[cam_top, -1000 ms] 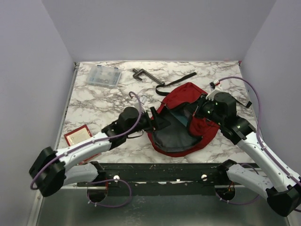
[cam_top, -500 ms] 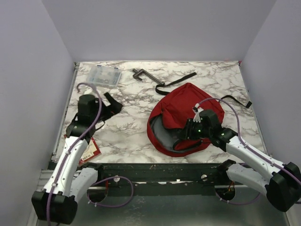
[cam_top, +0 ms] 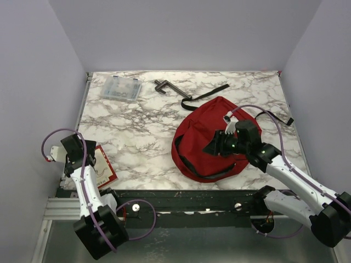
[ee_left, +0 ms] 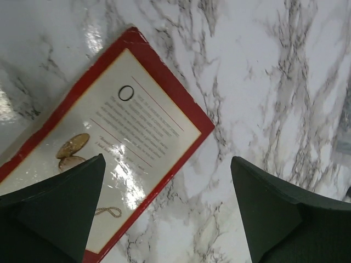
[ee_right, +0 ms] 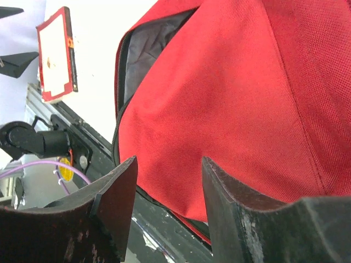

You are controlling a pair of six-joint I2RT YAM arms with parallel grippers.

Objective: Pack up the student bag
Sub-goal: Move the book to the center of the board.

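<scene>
Marble table (cam_top: 142, 129) under backpack (cam_top: 204, 129), book (cam_top: 104, 171), box (cam_top: 120, 87)

Open marble (cam_top: 142, 137) lies between book (cam_top: 104, 171) and student bag (cam_top: 214, 129), whose mouth (ee_right: 140, 49) seems a narrow slit.
</scene>
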